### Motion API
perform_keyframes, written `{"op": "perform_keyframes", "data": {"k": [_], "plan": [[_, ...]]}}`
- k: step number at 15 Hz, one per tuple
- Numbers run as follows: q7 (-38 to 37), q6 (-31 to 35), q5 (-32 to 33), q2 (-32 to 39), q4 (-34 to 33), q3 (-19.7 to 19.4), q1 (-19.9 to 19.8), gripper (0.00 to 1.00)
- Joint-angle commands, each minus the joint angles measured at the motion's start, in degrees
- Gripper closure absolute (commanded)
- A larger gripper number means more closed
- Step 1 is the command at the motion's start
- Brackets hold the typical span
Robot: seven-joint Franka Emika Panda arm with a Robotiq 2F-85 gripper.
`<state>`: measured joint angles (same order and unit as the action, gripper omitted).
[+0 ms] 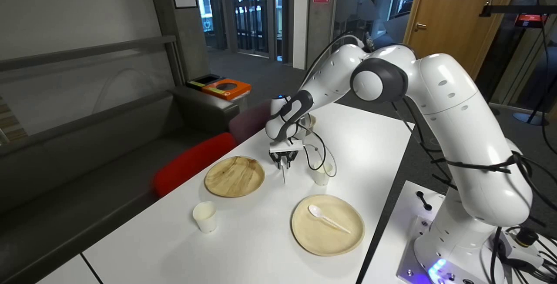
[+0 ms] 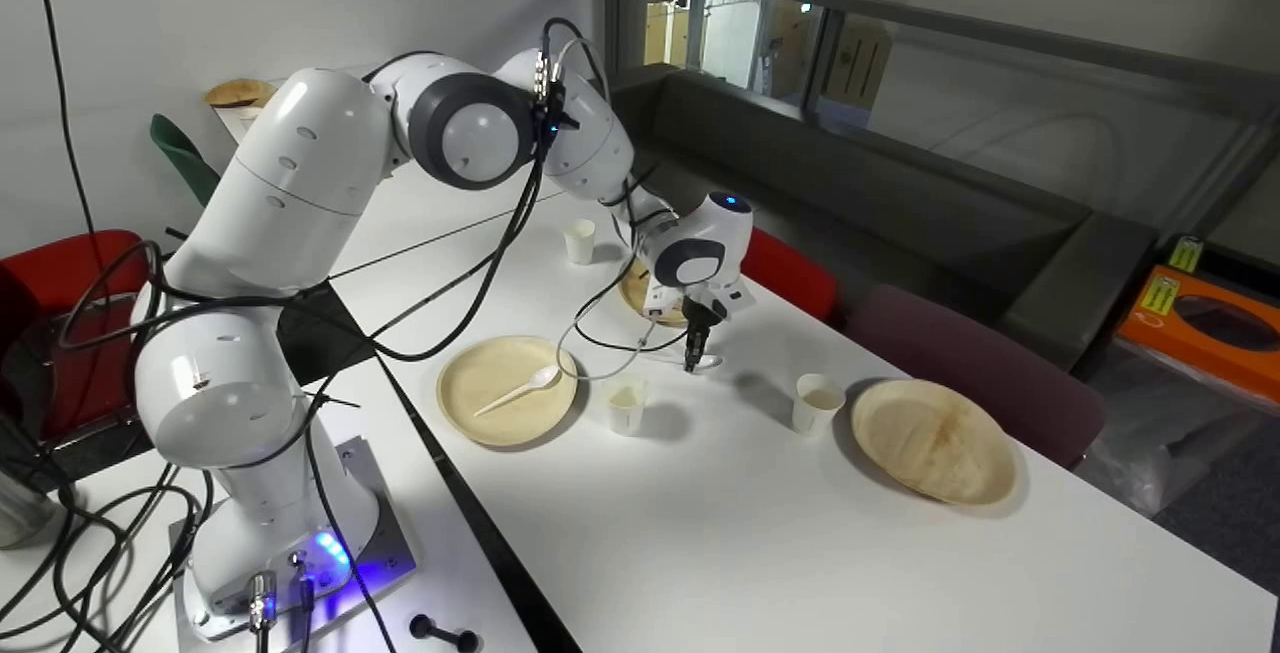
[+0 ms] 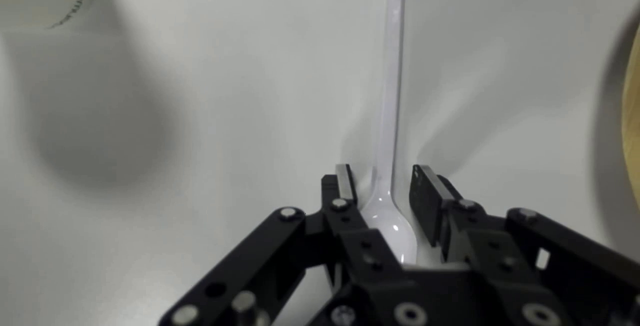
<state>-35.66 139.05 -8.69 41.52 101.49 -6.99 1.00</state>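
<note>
I see the gripper (image 3: 383, 178) spread astride the white spoon (image 3: 392, 86) at its neck, handle running to the wrist view's top edge.

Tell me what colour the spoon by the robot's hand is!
White; the wrist view shows the spoon best.

Gap betw. gripper (image 3: 384, 186) & wooden plate (image 1: 235, 177); opp. side, cup (image 1: 321, 180) & hanging cables (image 1: 324, 150) in way.

Observed white, glossy spoon (image 3: 392, 91) lying loose between both sides of claw (image 3: 384, 186), with bowl partly hidden by it, slim handle extending out past it.
</note>
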Motion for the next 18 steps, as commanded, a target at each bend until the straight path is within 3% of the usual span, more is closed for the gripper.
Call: {"op": "perform_keyframes", "data": {"k": [1, 18], "plan": [[1.43, 2.14, -0.62, -3.04, 3.36, -0.19, 0.07, 0.62], [1.71, 2.98, -0.25, -4.48, 4.78, -0.21, 0.89, 0.65]]}}
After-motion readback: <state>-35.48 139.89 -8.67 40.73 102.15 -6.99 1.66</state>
